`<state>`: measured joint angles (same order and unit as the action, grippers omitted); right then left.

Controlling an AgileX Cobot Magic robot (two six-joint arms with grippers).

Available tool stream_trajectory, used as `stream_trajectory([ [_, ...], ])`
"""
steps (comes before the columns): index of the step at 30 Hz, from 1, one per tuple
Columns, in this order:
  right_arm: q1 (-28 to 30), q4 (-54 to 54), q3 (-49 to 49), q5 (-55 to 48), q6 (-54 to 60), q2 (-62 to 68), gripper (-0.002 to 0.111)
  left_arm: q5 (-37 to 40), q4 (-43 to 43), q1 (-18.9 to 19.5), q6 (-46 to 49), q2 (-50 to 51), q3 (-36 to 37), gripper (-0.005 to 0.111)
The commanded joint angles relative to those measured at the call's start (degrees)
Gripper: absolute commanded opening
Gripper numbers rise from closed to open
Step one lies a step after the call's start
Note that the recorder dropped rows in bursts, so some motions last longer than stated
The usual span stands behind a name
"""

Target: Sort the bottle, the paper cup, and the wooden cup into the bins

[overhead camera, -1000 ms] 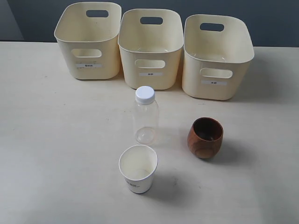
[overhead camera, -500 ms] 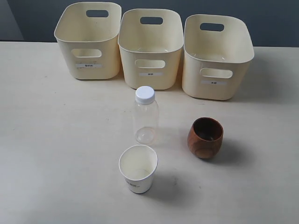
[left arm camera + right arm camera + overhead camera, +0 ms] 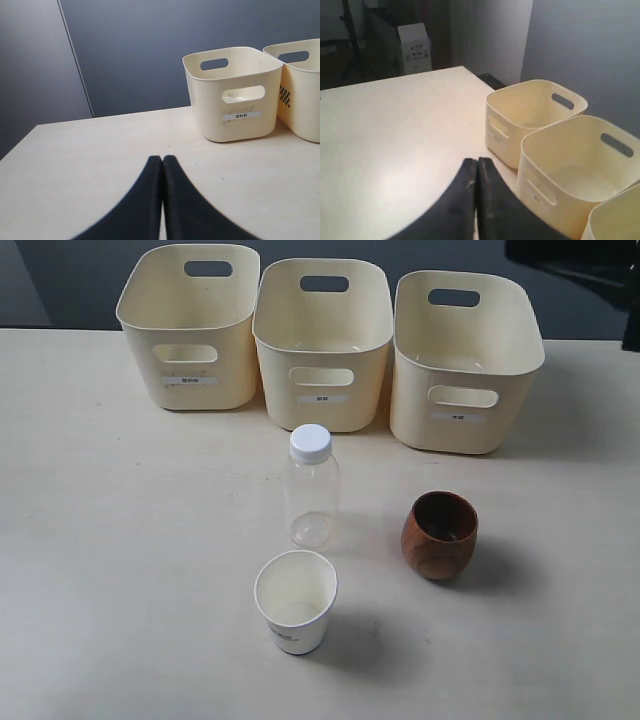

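Exterior view: three bins in a row at the back of the table, nearly touching one another. Bottle upright, just in front of the middle bin. Paper cup upright, just in front of the bottle, apart from it. Wooden cup upright, right of the bottle, in front of the right-hand bin, clear gap to the bottle. Bare tabletop wide left of the bottle. Dark arm part at the top right corner, beyond the right bin; no gripper seen here.

Left wrist view: left gripper with fingers pressed together, holding nothing, over bare table. Leftmost bin ahead, labelled front facing, a second bin right beside it. Dark wall behind the table's far edge.

Right wrist view: right gripper fingers together, nothing between them, above the table. Bins lie just beyond it, open tops visible. Table edge runs behind them; a white box stands off the table in the background.
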<state>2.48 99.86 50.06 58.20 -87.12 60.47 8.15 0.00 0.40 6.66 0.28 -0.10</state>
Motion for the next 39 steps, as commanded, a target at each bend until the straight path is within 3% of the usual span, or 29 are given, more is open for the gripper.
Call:
stream_trajectory([
  [1,0.1,0.08,0.54,1.35,-0.3,3.13,-0.001,-0.4,0.0,0.03,-0.09,-0.28,0.1,0.0],
  [9,-1.98,0.08,-1.92,0.48,0.73,3.14,-0.001,-0.4,0.0,0.03,-0.09,-0.28,0.1,0.0],
  [19,-16.5,0.08,-8.48,-18.86,6.08,3.14,-0.001,-0.4,0.0,0.03,-0.09,-0.28,0.1,0.0],
  [39,-27.77,0.08,-19.67,-44.57,6.82,14.61,-0.001,-0.4,0.0,0.03,-0.09,-0.28,0.1,0.0],
])
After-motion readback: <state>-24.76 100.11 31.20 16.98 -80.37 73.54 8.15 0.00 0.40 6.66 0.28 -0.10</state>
